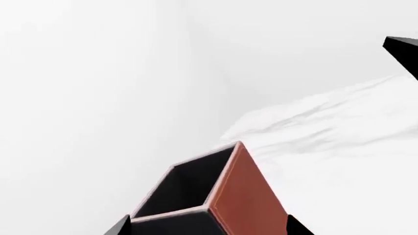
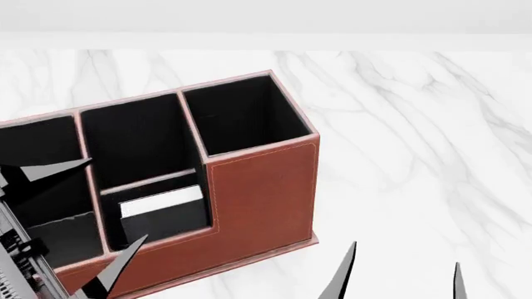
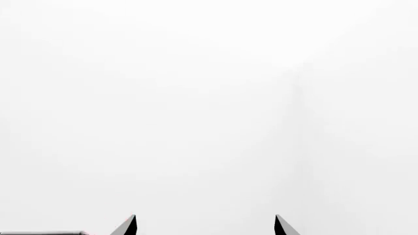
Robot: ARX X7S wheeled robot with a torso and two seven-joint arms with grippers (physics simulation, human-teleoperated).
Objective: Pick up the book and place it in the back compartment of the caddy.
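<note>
The book (image 2: 162,204) is standing upright, white page edge up, in the low-walled middle cell of the caddy (image 2: 261,193). The left gripper (image 2: 83,218) is hanging released off to the left of it, nearer than the right gripper (image 2: 399,280), also released.

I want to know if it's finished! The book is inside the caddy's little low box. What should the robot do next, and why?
Probably lift the left jaws straight up and away. The book stands in the small low-walled cell of the caddy, and the left jaws are spread open beside it, gripping nothing.
</note>
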